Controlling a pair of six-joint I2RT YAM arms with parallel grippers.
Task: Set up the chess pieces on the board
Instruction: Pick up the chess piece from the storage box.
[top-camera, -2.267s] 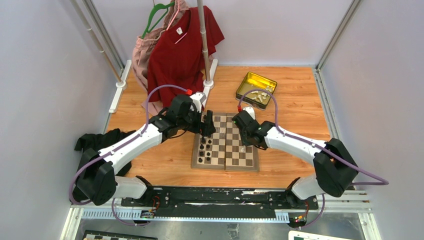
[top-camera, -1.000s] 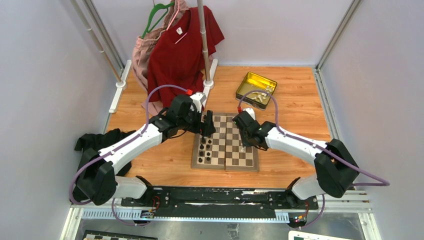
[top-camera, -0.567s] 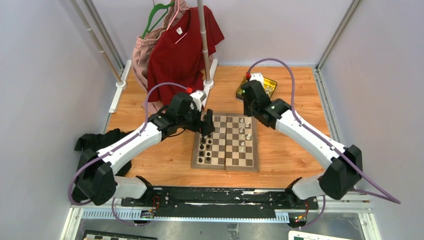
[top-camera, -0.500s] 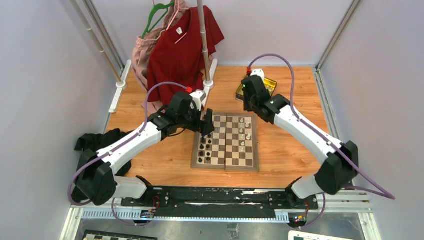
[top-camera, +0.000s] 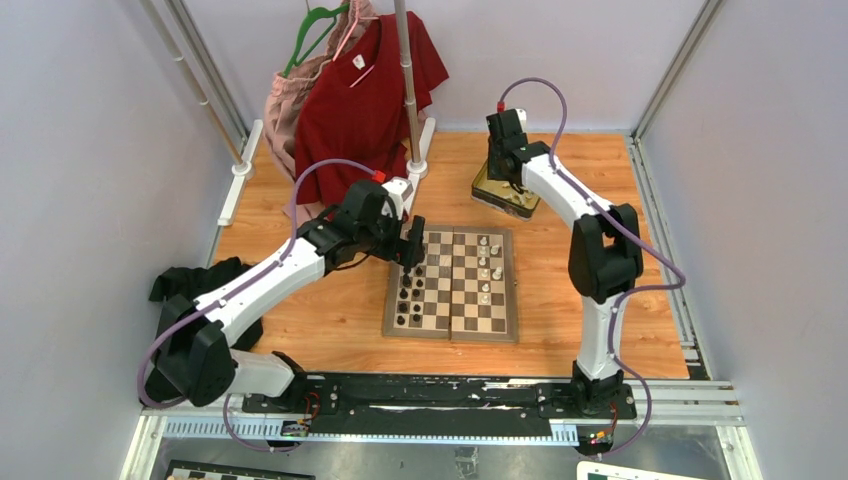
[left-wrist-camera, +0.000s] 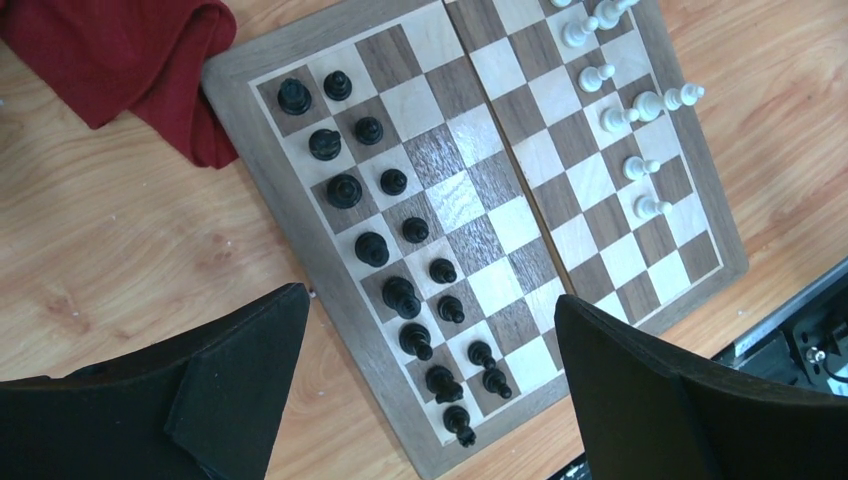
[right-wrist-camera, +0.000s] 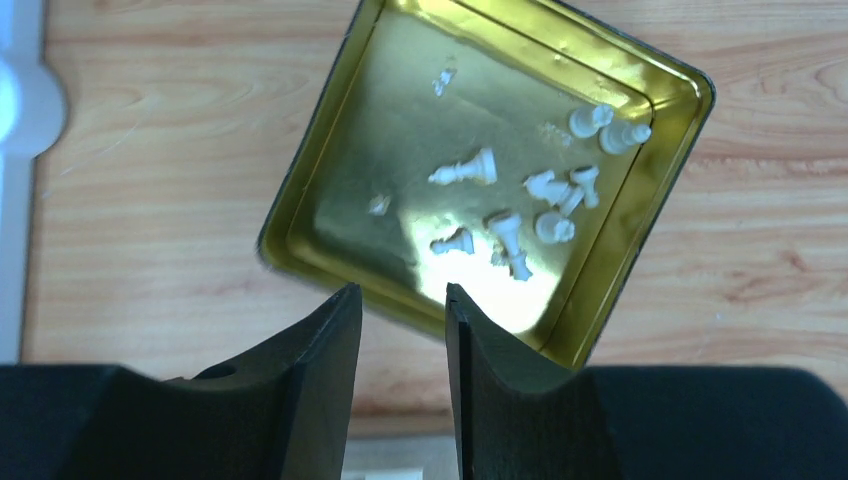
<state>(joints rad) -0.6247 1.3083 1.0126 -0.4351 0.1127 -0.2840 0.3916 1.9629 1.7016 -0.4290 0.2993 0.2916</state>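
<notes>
Gold tin (right-wrist-camera: 340, 170) at the board's (top-camera: 455, 300) one o'clock held loose pieces (right-wrist-camera: 465, 170). Right fingers (right-wrist-camera: 335, 335) hung over it, apart and empty; left fingers (left-wrist-camera: 240, 380) were wide. An isolated piece looked the safest pick.

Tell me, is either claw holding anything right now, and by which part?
Nothing is held. The left gripper hangs open and empty over the board; the right gripper is open above the gold tin of white pieces, also empty.
</notes>
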